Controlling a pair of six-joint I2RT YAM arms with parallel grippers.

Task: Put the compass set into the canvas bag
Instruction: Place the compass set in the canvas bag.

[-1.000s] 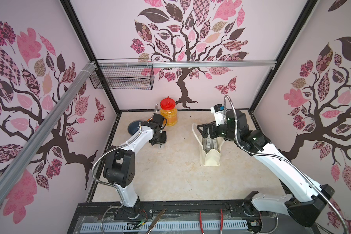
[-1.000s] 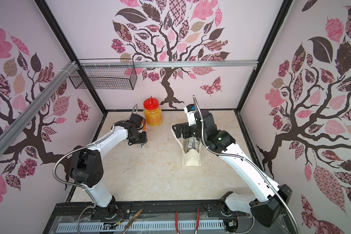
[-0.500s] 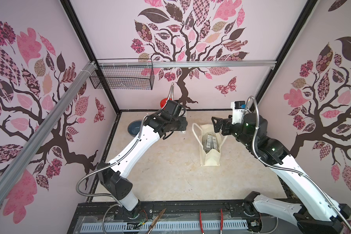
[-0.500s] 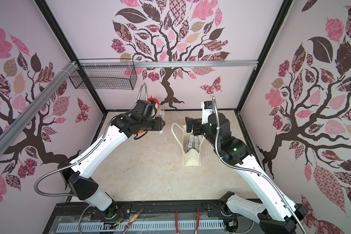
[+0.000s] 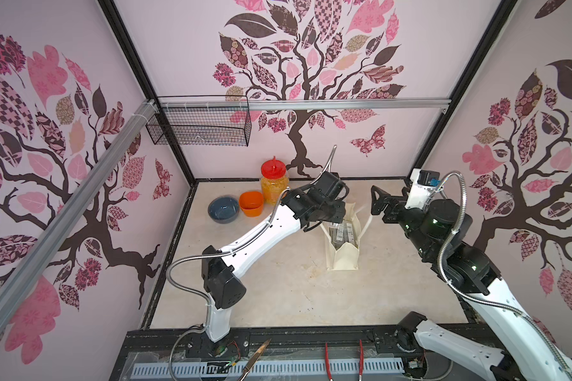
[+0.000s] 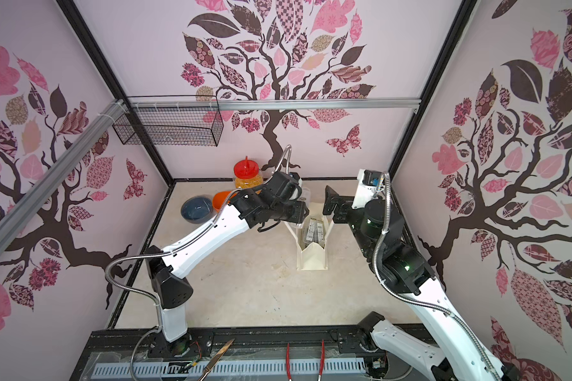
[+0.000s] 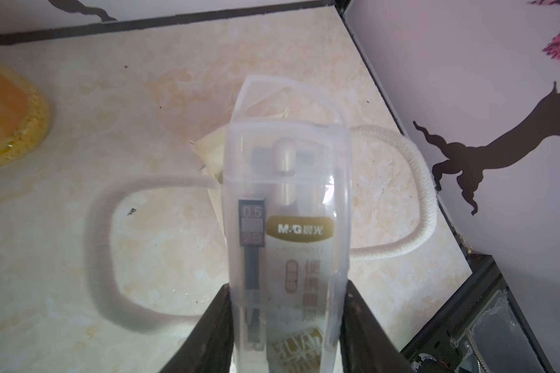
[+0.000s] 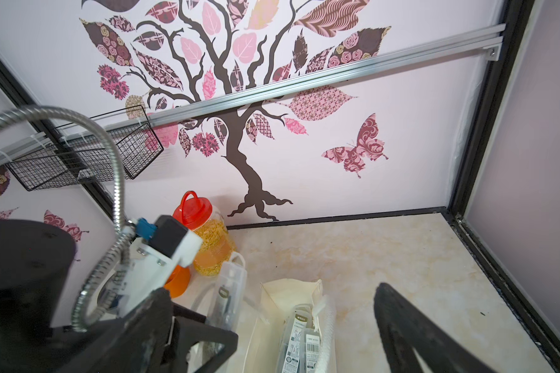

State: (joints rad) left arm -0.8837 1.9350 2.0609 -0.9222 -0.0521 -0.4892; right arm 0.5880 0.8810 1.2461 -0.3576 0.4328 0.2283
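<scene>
Compass set [image 7: 288, 226] lengthwise in gripping left jaws, toward canvas bag [image 5: 340, 260]; right jaws spread.

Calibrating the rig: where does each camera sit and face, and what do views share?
Top views: high in front, looking down at the table; both arms show.
Left wrist: on that arm, looks along the left gripper, shut on the compass set, canvas bag beyond.
Right wrist: on that arm, faces the back wall past the open right gripper.
Shared: wrist views show bag and set.
</scene>
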